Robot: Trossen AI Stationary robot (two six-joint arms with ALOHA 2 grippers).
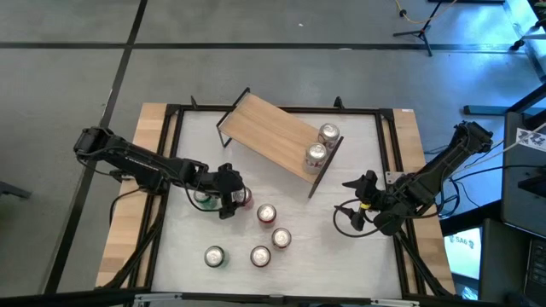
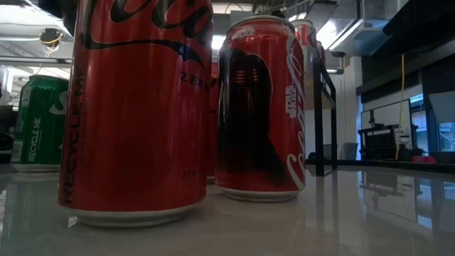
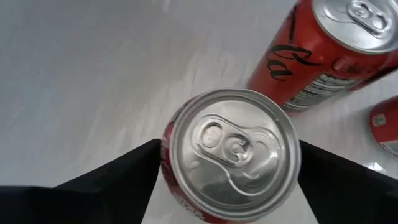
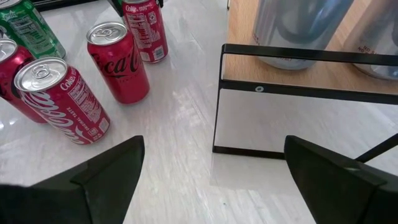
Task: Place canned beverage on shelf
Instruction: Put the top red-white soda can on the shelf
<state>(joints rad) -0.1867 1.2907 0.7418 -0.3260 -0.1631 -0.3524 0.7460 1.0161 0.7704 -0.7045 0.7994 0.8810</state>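
Left gripper (image 3: 227, 180): fingers either side of a red can (image 3: 231, 152), spread wide; contact cannot be told.
Red can: upright on the table (image 1: 341, 256), near a green can (image 1: 205, 198).
Right gripper (image 4: 211, 180): open, empty, facing the shelf end.
Shelf (image 1: 269, 130): angled at the table's far side, two silver cans (image 1: 322, 143) on its right end.

cans (image 1: 271, 237) crowding front table, open shelf (image 1: 264, 134) left half
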